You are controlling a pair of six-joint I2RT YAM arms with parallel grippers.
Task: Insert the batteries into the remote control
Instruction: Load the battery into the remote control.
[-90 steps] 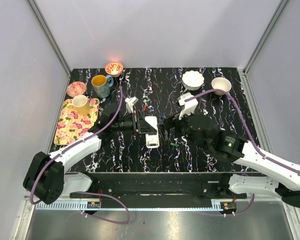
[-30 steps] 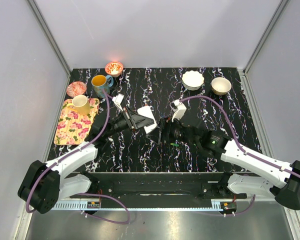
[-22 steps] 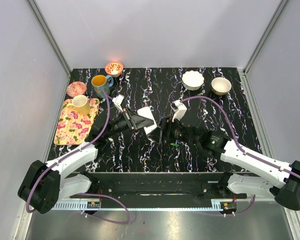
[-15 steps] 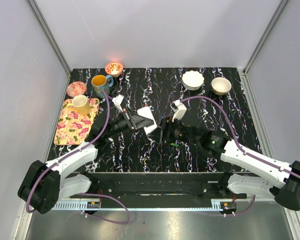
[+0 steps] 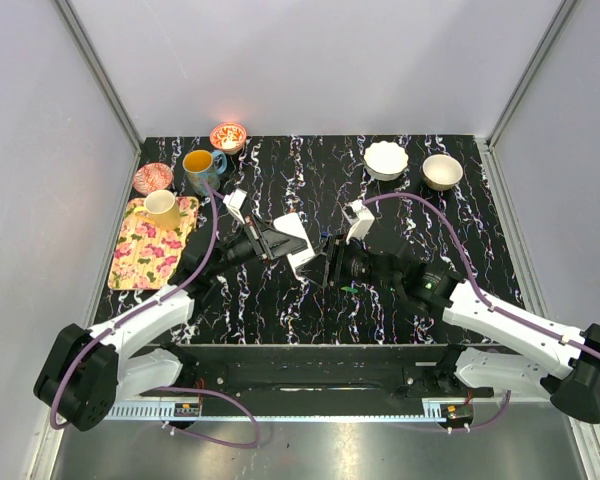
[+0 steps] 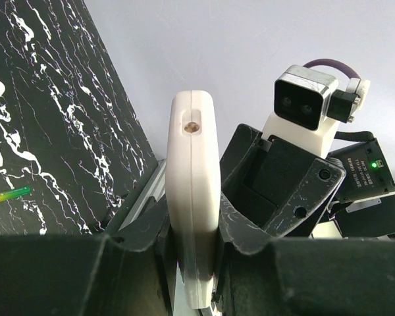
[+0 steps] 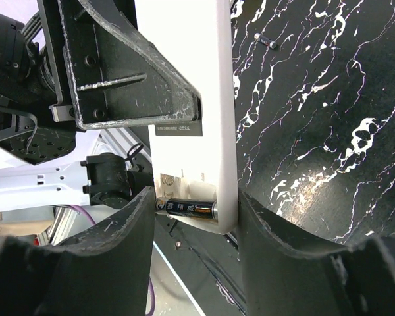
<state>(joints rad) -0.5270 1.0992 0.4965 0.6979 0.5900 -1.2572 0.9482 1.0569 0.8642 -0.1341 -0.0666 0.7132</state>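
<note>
Nothing can be read for certain. In the right wrist view, the battery at lower centre carries gold print too small to make out. A black label on the white remote left of centre bears blurred fine print. In the left wrist view, a sticker at the right edge is likewise illegible.

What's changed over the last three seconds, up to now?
The left gripper, still clamping the white rectangular remote control, turned it aslant. The right gripper moved in toward it and narrowed around its end, where a black battery sits. The floral tray and yellow mug stayed put.
</note>
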